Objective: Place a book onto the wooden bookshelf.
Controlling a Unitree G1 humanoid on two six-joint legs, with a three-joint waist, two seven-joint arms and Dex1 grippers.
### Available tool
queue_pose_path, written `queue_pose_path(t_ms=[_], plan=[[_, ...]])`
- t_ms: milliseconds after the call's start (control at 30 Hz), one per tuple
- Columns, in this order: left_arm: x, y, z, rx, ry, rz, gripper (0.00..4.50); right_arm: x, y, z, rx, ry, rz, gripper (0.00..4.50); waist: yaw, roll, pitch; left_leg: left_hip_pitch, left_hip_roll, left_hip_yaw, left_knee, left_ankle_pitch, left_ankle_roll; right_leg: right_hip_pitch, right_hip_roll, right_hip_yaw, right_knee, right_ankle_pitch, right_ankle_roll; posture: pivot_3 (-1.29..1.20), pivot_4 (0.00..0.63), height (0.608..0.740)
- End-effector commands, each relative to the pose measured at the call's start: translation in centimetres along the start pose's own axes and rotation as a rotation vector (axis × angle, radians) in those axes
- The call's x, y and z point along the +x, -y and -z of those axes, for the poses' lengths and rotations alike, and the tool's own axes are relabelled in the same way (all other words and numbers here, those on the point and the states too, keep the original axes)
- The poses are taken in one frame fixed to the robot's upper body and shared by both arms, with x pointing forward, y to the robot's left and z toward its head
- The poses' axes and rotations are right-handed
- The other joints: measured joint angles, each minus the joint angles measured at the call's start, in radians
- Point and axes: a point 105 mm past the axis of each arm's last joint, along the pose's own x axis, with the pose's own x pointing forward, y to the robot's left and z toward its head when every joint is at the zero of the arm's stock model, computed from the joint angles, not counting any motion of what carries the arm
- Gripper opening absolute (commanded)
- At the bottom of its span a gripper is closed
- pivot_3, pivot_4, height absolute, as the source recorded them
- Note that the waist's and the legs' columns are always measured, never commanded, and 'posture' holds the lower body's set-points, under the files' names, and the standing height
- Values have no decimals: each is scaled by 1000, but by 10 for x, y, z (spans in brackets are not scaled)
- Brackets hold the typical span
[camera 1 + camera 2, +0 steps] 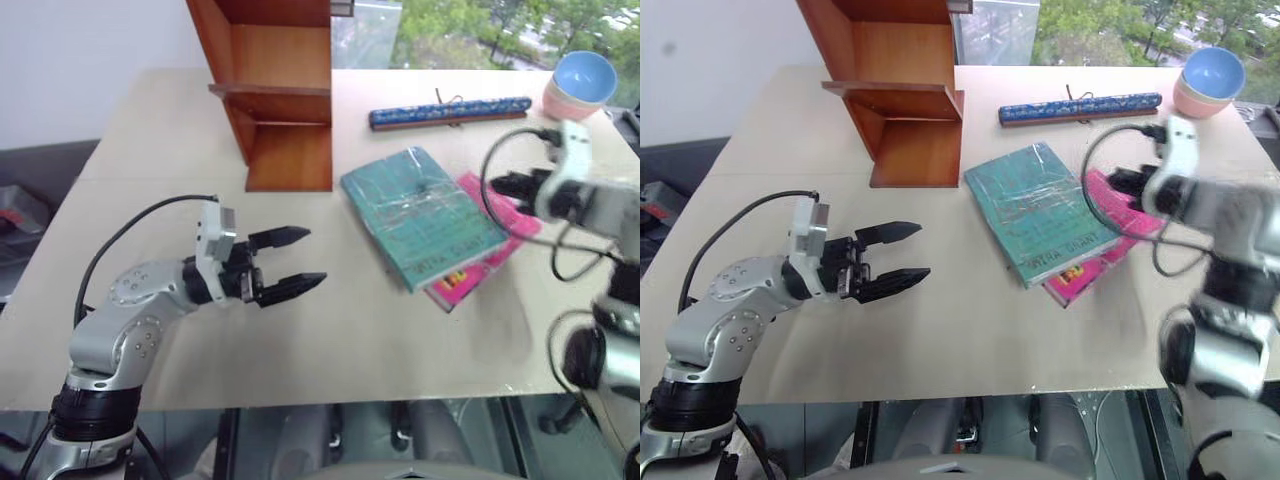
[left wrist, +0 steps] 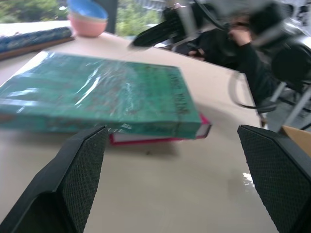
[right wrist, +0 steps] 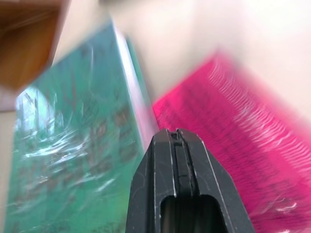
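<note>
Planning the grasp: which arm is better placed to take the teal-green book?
Probably left: its tool is open, level, facing the glossy teal-green book. The right tool is shut over the books.

On the pale table [image 1: 300, 340] lies a bright pink book [image 1: 478, 262], with a long blue patterned case [image 1: 450, 112] farther back and a blue bowl [image 1: 583, 76] nested in a pink bowl [image 1: 560, 103] at the far corner.

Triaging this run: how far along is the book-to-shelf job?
Early. Done: nothing; the wooden bookshelf holds no book. In hand: nothing gripped. The book lies flat on the table, resting on a pink book. The left tool is open, short of the book, pointing towards it; the right tool is shut over the two books. Left: grasp, lift, carry, shelve.
</note>
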Motion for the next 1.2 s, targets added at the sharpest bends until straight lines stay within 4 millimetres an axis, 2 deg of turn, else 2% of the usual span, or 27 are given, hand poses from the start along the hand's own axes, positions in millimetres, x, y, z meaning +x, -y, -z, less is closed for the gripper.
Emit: queue_pose_path(t_ms=[33,67,100,133,167,200,267,300,333,433,500,567,700,900,1067,1100,1133,1200], plan=[[3,-3,-3,27,-2,0,4500,-46,-43,-14,-253,142,-168,558,-4,1,0,1,0,0,0,0,0,0,0,1,0,0,0,0,150,738],[4,-5,-1,8,-8,-2,4500,-55,-51,-5,-280,122,-206,804,-5,1,0,2,0,0,0,0,0,1,0,1,1,0,0,0,150,738],[4,-9,1,-3,-23,-14,4500,-65,-62,3,-342,113,-253,1237,-4,1,0,3,0,0,1,0,0,2,1,1,1,0,0,0,150,738],[6,-13,4,-20,-41,-35,4500,-75,-72,14,-380,86,-299,1999,-9,1,0,4,1,0,1,1,-1,3,1,1,1,0,0,0,150,738],[7,-18,6,-60,-59,-60,4500,-85,-84,23,-403,73,-366,2502,-8,1,0,8,2,1,1,1,-1,6,2,2,1,-1,1,0,150,738],[9,-23,9,-120,-79,-86,4500,-97,-97,32,-433,66,-431,2721,-6,0,0,9,2,1,1,1,-1,7,2,3,1,-2,3,0,150,738],[13,-34,9,-289,-87,-116,4500,-113,-108,45,-480,41,-476,3541,4,0,0,13,2,-1,1,1,-1,11,2,2,1,-3,4,0,150,738],[15,-37,8,-378,-83,-119,4500,-118,-109,47,-488,47,-478,4098,3,0,0,14,2,-1,1,0,-1,13,1,2,1,-3,4,0,150,738],[15,-44,9,-456,-82,-146,4500,-121,-111,46,-484,63,-480,4464,2,-1,0,15,2,-1,1,0,-1,14,1,3,2,-3,5,0,150,738],[20,-60,11,-660,-56,-192,4500,-128,-114,40,-477,106,-481,4464,-1,-3,-1,18,2,0,3,0,0,17,0,4,2,-3,5,0,150,738],[28,-65,21,-772,-78,-213,4500,-131,-117,40,-487,104,-483,4464,0,-4,-1,19,2,-1,4,0,0,17,0,6,2,-2,5,0,150,738],[44,-71,33,-915,-86,-235,4500,-128,-118,39,-485,118,-458,4464,1,-6,-1,18,2,-2,4,0,0,17,0,7,3,-3,5,0,150,738],[87,-80,44,-1110,-25,-263,4500,-120,-121,41,-499,138,-422,4464,11,-12,0,16,0,-3,4,0,0,17,-1,7,2,-2,4,0,150,738],[138,-78,49,-1259,39,-244,4500,-114,-123,38,-515,181,-382,4464,14,-14,-1,16,0,-2,4,0,0,17,-1,7,1,0,1,0,150,738],[158,-73,49,-1322,57,-208,4500,-111,-126,37,-513,197,-372,4464,18,-14,-1,16,0,-2,4,0,0,17,-1,7,1,0,1,0,150,738],[159,-72,49,-1338,58,-197,3965,-111,-126,37,-512,198,-369,4500,18,-14,-1,16,0,-2,4,0,0,17,-1,7,1,0,1,0,150,738],[160,-71,49,-1349,59,-187,3671,-111,-126,36,-512,200,-365,4500,18,-14,-1,16,0,-2,4,0,0,17,-1,7,1,0,1,0,150,738],[158,-71,48,-1361,64,-180,2802,-110,-126,36,-508,202,-359,4500,19,-14,-1,16,0,-2,4,0,0,17,-1,7,1,0,0,0,150,738]])
